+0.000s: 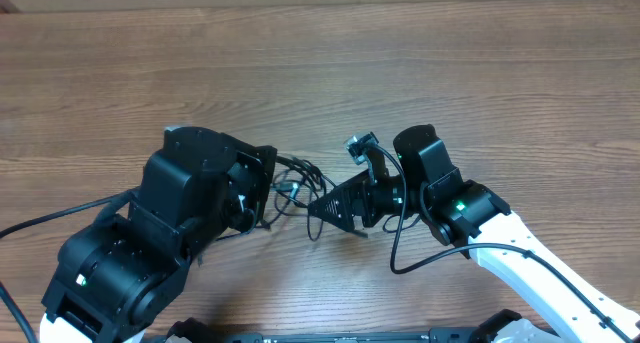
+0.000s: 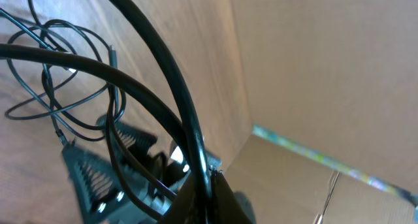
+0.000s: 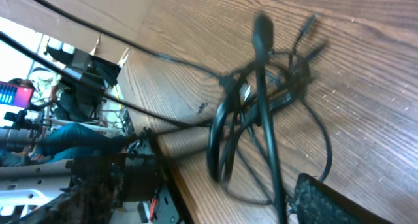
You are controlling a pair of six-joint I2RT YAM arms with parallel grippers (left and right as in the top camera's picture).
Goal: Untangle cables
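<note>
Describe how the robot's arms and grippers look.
The left arm is bulky and all black, with a small green light. The right arm has a white link, a black wrist with a green light and a looping black cable. The right gripper is black with pointed, triangular fingers.

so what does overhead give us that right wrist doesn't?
Overhead only: both arms, the left arm and the right arm, face each other with the cables between them, and a wide stretch of bare table lies beyond.
Right wrist only: a close, blurred look at the loops crossing over each other, plus the table's edge and room clutter past it.
Both: the same knot of thin black cables held up above the wood-grain table.
</note>
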